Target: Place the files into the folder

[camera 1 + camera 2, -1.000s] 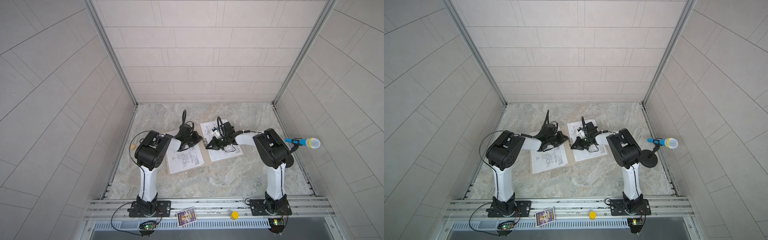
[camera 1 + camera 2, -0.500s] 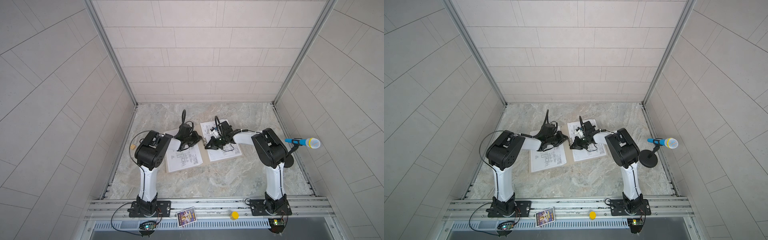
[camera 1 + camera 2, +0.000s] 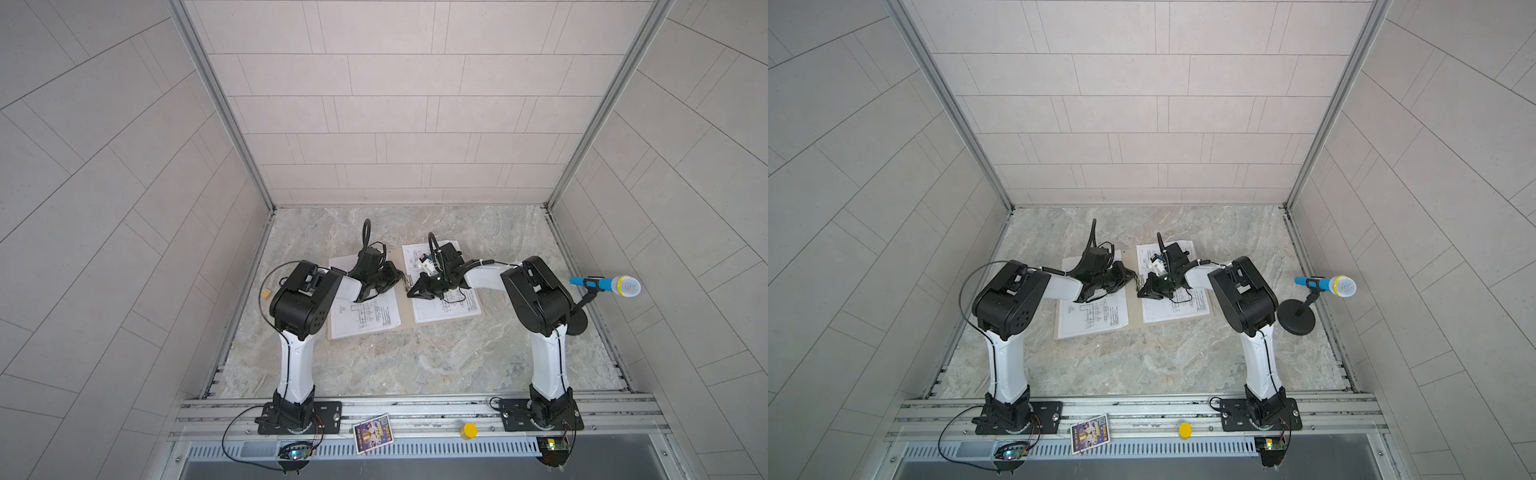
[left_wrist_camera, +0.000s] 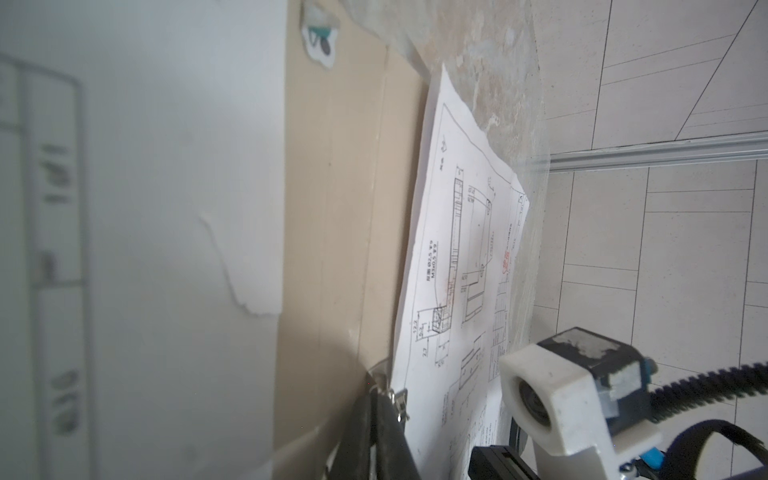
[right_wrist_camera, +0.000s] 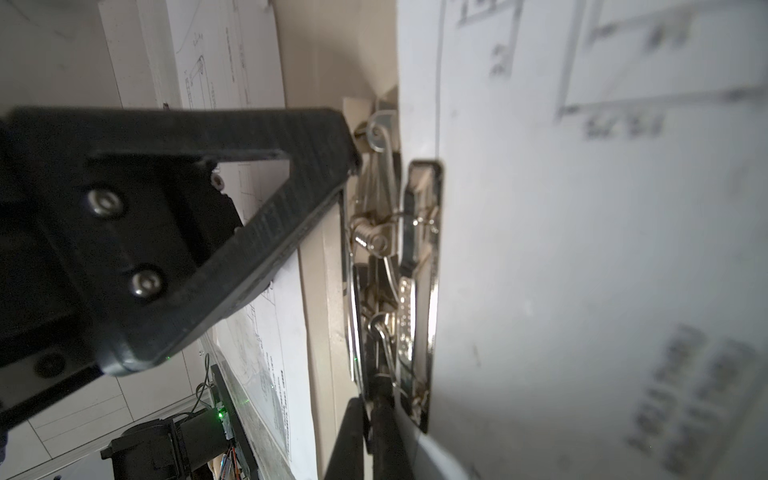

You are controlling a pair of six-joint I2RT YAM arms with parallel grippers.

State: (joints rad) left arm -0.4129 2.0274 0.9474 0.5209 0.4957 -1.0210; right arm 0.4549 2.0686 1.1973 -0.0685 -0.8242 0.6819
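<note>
- My left fingers (image 4: 368,436) are closed, tips against the silver clip (image 5: 415,257); my right fingers (image 5: 353,440) look pinched together at its near end, grip unclear.
- I should lift the clip fully before sliding paper under.
- The tan folder (image 4: 332,208) lies open at the middle of the bench (image 3: 415,365), white drawing files (image 3: 365,316) on both halves.

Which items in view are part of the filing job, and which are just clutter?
Job: files, folder, metal clip, left claw, right claw.
Clutter: microphone, picture card, yellow cylinder, tan block.
</note>
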